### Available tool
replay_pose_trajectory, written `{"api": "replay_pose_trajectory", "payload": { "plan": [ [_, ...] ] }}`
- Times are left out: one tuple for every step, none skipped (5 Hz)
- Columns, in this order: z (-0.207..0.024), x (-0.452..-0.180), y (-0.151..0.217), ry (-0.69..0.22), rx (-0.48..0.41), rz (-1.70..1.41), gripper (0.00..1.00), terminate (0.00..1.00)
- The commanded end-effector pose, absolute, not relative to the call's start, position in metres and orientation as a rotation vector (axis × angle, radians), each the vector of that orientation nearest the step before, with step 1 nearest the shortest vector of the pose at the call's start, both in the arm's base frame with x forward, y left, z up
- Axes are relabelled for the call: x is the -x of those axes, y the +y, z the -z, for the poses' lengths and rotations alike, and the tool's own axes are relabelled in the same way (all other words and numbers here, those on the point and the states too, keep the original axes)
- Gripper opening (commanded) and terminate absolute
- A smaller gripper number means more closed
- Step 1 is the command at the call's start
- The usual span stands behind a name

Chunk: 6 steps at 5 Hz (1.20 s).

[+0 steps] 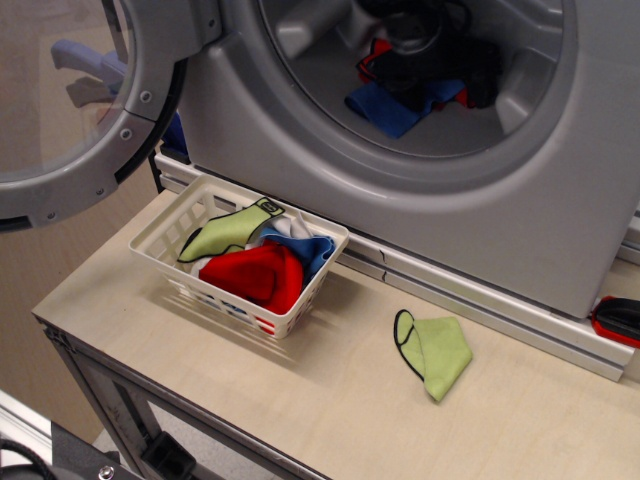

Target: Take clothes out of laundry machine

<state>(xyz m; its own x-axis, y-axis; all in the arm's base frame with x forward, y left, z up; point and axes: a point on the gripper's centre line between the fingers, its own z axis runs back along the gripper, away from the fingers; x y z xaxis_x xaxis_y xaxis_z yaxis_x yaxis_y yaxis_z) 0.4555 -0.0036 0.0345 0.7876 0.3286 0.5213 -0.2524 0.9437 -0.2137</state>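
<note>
Softly does it: limp cloths deep in the drum

Leftmost, the round clear-windowed door (70, 110) hangs swung wide, and below it the white lattice basket (170, 225) sits on the table (300, 400), holding a light green cloth, a red one and a blue one. Further right, a second green cloth (435, 355) lies flat on the table, well apart from the basket. Above, the laundry machine (400, 215) shows its wide drum mouth, and that is where the task's things are: the blue cloth (385, 105) lies crumpled on the drum floor, with the red cloth (378, 52) peeking out just behind and beside the dark gripper (425, 50), which hangs inside the drum over them. Its jaws are lost in black shadow, so I cannot tell whether they are spread or pinching anything. Both cloths look light, soft and floppy; they should fold and drape rather than slide. Judging by that, the best hold is a raised fold or bunched ridge near the middle of the blue cloth, not a flat edge pressed to the ribbed drum
</note>
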Motion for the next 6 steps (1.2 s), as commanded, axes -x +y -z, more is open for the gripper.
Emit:
{"api": "replay_pose_trajectory", "payload": {
  "plan": [
    [-0.032, -0.455, 0.019, -0.524, -0.007, -0.415, 1.0, 0.0],
    [-0.031, -0.441, 0.024, -0.48, -0.046, -0.417, 0.0, 0.0],
    [-0.033, -0.424, 0.025, -0.457, -0.04, -0.382, 0.0, 0.0],
    [-0.034, -0.409, 0.026, -0.454, -0.035, -0.348, 0.0, 0.0],
    [-0.037, -0.388, 0.031, -0.461, -0.046, -0.31, 0.0, 0.0],
    [-0.049, -0.361, 0.045, -0.461, -0.038, -0.28, 0.0, 0.0]
  ]
}}
